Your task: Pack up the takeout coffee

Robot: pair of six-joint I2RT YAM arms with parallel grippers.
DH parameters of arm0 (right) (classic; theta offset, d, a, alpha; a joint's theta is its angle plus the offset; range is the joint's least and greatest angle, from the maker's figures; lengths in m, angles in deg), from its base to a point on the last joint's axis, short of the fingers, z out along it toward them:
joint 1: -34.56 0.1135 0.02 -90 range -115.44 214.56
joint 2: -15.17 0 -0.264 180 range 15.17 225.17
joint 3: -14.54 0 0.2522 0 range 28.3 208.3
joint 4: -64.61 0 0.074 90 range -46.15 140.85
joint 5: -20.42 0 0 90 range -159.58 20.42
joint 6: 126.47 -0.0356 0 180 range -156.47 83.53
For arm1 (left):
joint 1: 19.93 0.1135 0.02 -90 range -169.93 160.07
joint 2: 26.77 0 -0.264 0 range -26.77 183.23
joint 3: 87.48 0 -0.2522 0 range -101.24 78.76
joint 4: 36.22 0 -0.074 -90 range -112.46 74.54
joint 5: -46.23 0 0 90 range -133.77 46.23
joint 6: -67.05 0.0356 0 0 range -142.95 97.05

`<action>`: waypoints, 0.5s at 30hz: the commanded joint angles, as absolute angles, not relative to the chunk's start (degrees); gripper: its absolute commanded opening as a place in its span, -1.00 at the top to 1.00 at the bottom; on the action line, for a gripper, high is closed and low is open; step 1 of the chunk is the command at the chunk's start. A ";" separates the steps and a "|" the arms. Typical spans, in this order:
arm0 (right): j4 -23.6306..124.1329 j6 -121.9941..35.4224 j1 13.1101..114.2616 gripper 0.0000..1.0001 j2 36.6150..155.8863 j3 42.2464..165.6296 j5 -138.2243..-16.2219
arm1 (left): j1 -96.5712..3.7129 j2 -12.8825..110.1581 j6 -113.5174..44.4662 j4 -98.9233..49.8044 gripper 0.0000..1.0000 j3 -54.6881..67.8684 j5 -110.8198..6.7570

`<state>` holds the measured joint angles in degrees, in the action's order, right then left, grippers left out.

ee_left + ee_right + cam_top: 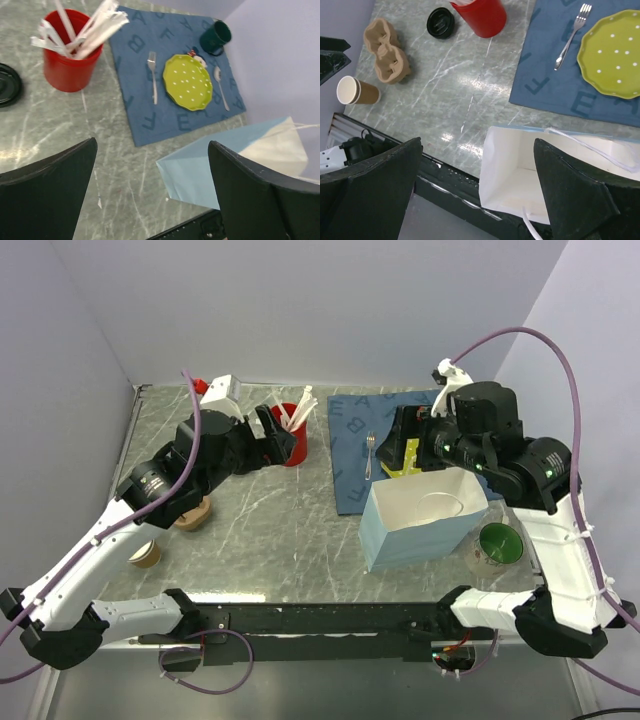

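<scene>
Takeout coffee (440,22), round black plastic lid visible, beside red plastic cup (480,15). Left gripper (152,150) wide, empty; right gripper (479,145) wide, just beside open pale-blue paper bag (487,165).

Bright even light, soft shadows, glare on table (465,82), left wrist view blurred.
</scene>
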<state>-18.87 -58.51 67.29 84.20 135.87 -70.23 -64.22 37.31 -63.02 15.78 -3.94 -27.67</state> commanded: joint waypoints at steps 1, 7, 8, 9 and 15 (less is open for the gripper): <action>-15.17 -57.92 66.99 -1.00 85.30 137.55 -71.78 | -64.23 37.39 -62.32 17.53 -0.99 -5.97 -19.97; -13.67 -54.32 67.08 -1.00 86.71 140.36 -71.77 | -56.08 44.84 -71.88 31.37 -0.90 -11.58 -14.68; -12.45 -53.70 66.99 -1.00 86.54 140.19 -73.43 | -50.22 45.99 -73.55 33.77 -0.81 -12.03 -16.51; -11.39 -53.61 67.08 -1.00 86.28 139.58 -74.06 | -46.95 46.96 -76.62 35.97 -0.63 -11.94 -17.92; -4.36 -54.31 66.99 -0.97 82.41 130.88 -80.99 | -32.07 50.40 -84.71 49.61 -0.44 -7.22 -13.73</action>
